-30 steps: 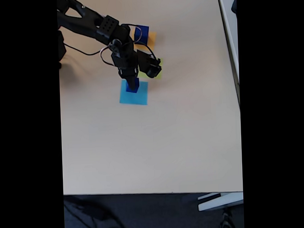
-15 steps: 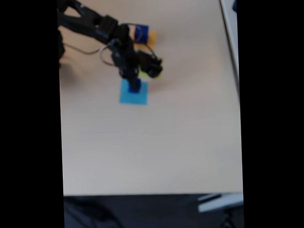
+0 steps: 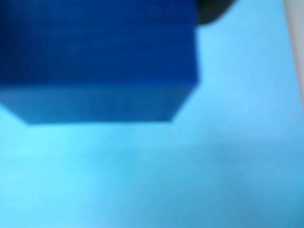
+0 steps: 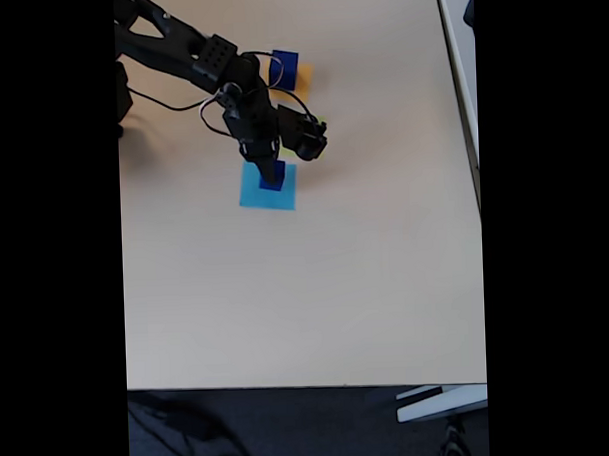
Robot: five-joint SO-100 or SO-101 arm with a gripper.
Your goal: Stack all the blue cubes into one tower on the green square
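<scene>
Blue plastic or painted wood, by its look: the cube point(image 3: 95, 57) right under the tool is a solid, hard-edged block with flat faces, so I judge it stiff, light and not fragile, though the smooth sides could be a little slippery. The best hold would be on two opposite upright faces, near mid-height, so that it stays level for stacking.

In the wrist view this cube sits very close to the lens, on the light-blue paper square point(image 3: 199, 171), with a dark bit of the tool's finger past its upper right corner. In the fixed view the tool point(image 4: 271, 177) points down onto the same cube point(image 4: 274, 179) on the light-blue square point(image 4: 255, 195); whether the fingers are apart or closed on the cube I cannot tell, since the arm hides them.

Just beyond the tool, a sliver of the green square point(image 4: 322, 125) peeks from behind the wrist. Farther still, another blue cube point(image 4: 285, 69) rests on the orange-yellow square point(image 4: 303, 81), well apart on the table point(image 4: 317, 288).
</scene>
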